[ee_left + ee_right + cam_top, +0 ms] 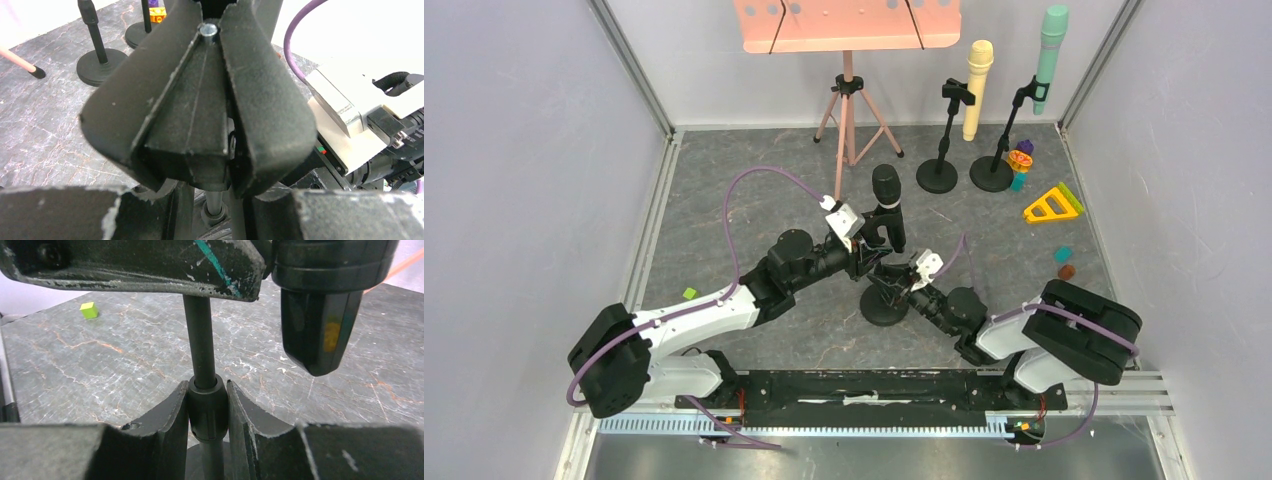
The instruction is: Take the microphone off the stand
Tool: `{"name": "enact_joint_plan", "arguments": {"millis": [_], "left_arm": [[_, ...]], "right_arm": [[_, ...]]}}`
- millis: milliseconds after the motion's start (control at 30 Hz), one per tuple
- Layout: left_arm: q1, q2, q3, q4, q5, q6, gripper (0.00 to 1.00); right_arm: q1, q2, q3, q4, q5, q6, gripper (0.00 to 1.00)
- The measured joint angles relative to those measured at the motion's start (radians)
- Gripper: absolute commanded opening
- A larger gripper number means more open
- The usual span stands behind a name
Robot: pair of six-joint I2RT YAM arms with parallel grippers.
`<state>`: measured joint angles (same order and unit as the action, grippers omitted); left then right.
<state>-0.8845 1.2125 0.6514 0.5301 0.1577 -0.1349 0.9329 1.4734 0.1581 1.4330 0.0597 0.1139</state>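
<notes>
From the overhead camera I see the black microphone standing nearly upright at the middle of the grey tabletop, head up, above the round base of its stand. My left claw reaches in from the left and sits right at the microphone's lower body. On the left wrist camera, the stand's clip fills the space between that claw's two fingers. The fingers are close together on either side of it, but I cannot tell whether they press on anything because the contact is hidden.

My right claw comes in low from the right, just under the left one. Its fingers are clamped on the collar of the stand's pole, one on each side and both touching. In that same view the microphone's tapered tail end hangs just to the right of the pole, above the tabletop and clear of the right claw.
</notes>
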Motion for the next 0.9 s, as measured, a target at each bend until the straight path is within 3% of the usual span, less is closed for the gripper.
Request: {"name": "enact_joint_plan", "arguments": {"millis": [533, 600, 667, 733, 800, 900], "left_arm": [[0.002, 0.0, 0.0, -0.002, -0.017, 0.0, 0.02], [0.002, 0.0, 0.0, -0.003, -0.019, 0.001, 0.02], [0.002, 0.0, 0.0, -0.005, -0.023, 0.002, 0.02], [0.002, -0.002, 0.0, -0.007, -0.025, 0.004, 0.02], [0.003, -0.003, -0.002, -0.01, -0.025, 0.007, 0.02], [0.002, -0.004, -0.002, -0.013, -0.025, 0.014, 0.02]], "right_arm": [[0.175, 0.002, 0.084, -0.122, 0.4, -0.139, 0.01], [0.176, 0.001, 0.093, -0.14, 0.399, -0.168, 0.14], [0.171, -0.008, 0.1, -0.167, 0.377, -0.177, 0.4], [0.144, -0.033, 0.105, -0.215, 0.313, -0.169, 0.52], [0.104, -0.055, 0.105, -0.251, 0.216, -0.149, 0.58], [0.034, -0.074, 0.09, -0.252, 0.058, -0.106, 0.58]]}}
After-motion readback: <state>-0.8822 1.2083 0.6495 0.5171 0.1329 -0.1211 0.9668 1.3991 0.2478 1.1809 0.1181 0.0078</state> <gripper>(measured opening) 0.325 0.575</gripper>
